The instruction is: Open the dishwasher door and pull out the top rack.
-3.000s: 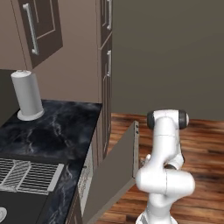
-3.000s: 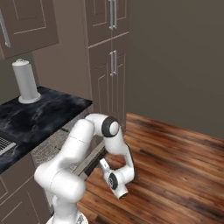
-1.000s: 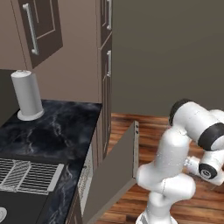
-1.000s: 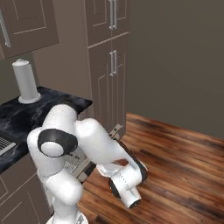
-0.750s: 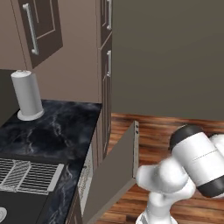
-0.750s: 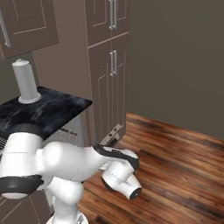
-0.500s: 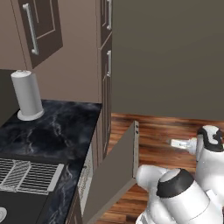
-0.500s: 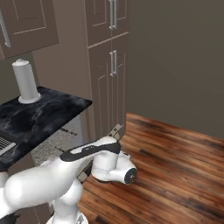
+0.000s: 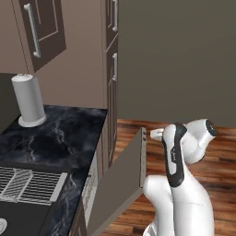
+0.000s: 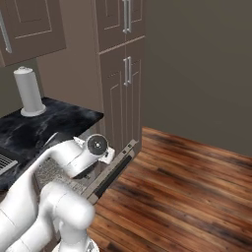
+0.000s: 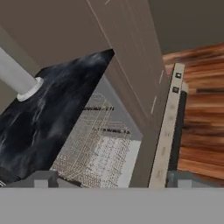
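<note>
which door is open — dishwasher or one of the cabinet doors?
The dishwasher door: it hangs tilted partway out below the black counter, wire rack visible behind it. The tall cabinet doors beside it sit flush and shut.

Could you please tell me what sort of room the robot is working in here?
Most likely a home kitchen, rendered: a dark marble-look counter carrying a paper towel roll, brown cabinets with silver handles, and a half-open dishwasher door with a wire rack inside.

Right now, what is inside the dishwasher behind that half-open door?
Past the tilted dishwasher door, the hand view shows light grey wire racks inside the machine. Whether any dishes sit in them cannot be told; the door and the counter cover the rest.
</note>
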